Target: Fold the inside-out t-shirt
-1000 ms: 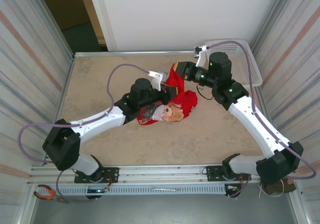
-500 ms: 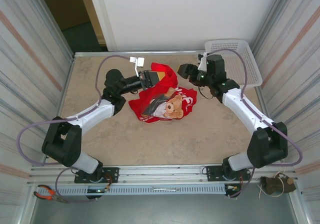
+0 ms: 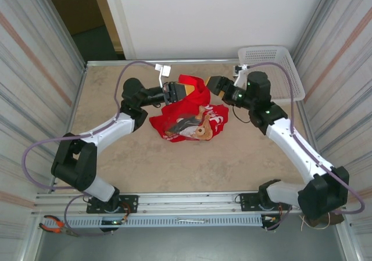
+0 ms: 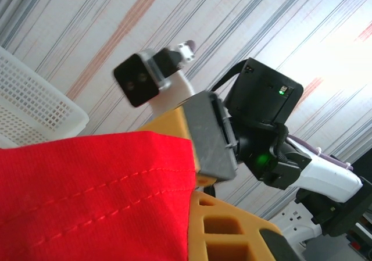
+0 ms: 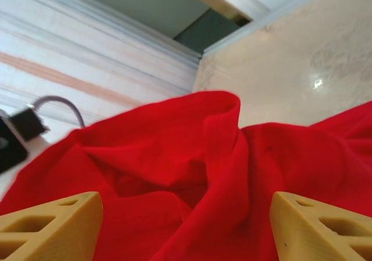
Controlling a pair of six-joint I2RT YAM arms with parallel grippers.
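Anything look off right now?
The t-shirt is crumpled in a heap mid-table, not flat. The left tool is shut on its far edge, holding it up; the right tool hangs open beside it. Nothing spilled or damaged.

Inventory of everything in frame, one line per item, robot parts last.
t-shirt: 1, bright red with a printed graphic, crumpled at table centre, far edge lifted.
mesh basket: 1, white, far right corner of the table.
table: 1, beige.
pliers: 1, red-orange handles, below the table's near left corner.
small brown object: 1, near right corner, too small to identify.
arms: 2, white and black, reaching in from the near edge.
left gripper: 1, orange fingers, shut on the t-shirt's raised edge.
right gripper: 1, orange fingers, open, at the t-shirt's far right.
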